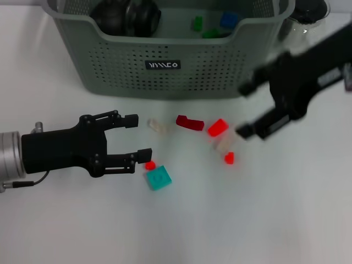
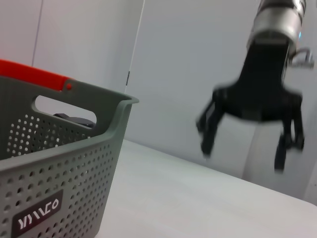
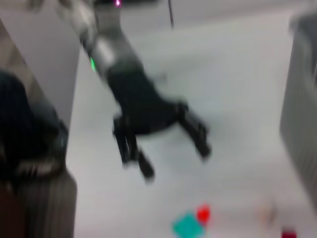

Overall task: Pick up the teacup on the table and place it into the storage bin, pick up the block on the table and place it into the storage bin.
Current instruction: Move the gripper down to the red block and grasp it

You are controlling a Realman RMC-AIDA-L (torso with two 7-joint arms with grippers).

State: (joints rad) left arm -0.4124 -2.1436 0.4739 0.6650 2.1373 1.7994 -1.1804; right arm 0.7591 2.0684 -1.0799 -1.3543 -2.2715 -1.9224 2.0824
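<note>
Head view: your storage bin (image 1: 165,60) stands at the far side of the counter (image 1: 247,220), already holding a dark rounded item (image 1: 127,15), likely the teacup, plus green and blue blocks. Scattered before it lie loose blocks: teal block (image 1: 158,179), small red piece (image 1: 149,165), dark red block (image 1: 190,122), red block (image 1: 218,127), pale blocks among them. Your left gripper (image 1: 137,136) hangs above the counter, jaws spread and empty, the small red piece just beside its lower finger, so it looks placed for a pick. Your right gripper (image 1: 243,110) hangs above the red block, released, holding nothing. Left wrist view: bin wall (image 2: 54,183) close by; right gripper (image 2: 247,144) beyond, fingers apart. Right wrist view: left gripper (image 3: 171,148) spread above the teal block (image 3: 187,225).
</note>
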